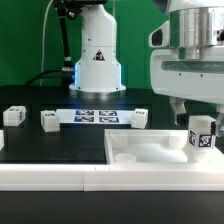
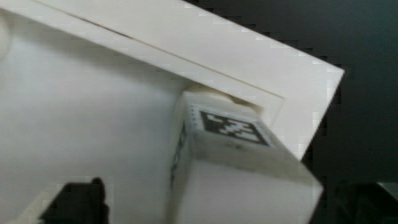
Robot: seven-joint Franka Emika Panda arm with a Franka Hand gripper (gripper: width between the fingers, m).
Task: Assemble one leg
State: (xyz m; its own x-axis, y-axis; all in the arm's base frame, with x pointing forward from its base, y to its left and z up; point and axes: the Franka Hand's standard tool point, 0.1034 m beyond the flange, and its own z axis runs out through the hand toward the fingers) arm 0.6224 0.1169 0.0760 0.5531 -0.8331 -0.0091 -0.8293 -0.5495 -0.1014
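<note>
**Desk editor:** Where is the leg?

**Photographer:** The leg (image 1: 202,135) stands upright at the exterior view's right edge, about mid-height; it sits on the near right corner of the panel (image 1: 150,152); its tag (image 1: 203,140) faces the camera.

**Desk editor:** And the claw?

**Photographer:** The claw (image 1: 195,113) hangs directly over the leg, under the bulky white arm (image 1: 195,50) that fills the upper right of the frame; its jaws are apart, not clamped on the leg, but I cannot tell whether they touch it; the exterior view shows only a dark finger (image 1: 180,106) just above and to the left of the leg.

**Desk editor:** Does the wrist view settle it?

**Photographer:** No; the leg (image 2: 231,165) fills much of that view, tag (image 2: 235,128) uppermost, pressed into the panel (image 2: 89,100) at its corner; one dark fingertip (image 2: 79,204) shows at the frame's edge, clear of the leg; the other shows at the lower right edge.

**Desk editor:** What else is in shot?

**Photographer:** The black desk (image 1: 30,145) carries the white panel across the lower half of the exterior view; behind it the marker board (image 1: 97,115) lies flat at centre; a loose post (image 1: 13,115) sits at the far left, a second post (image 1: 50,120) just right of it, a third post (image 1: 140,120) right of the marker board; the arm's base (image 1: 97,60) rises at upper centre, a blue glow on its side.
</note>
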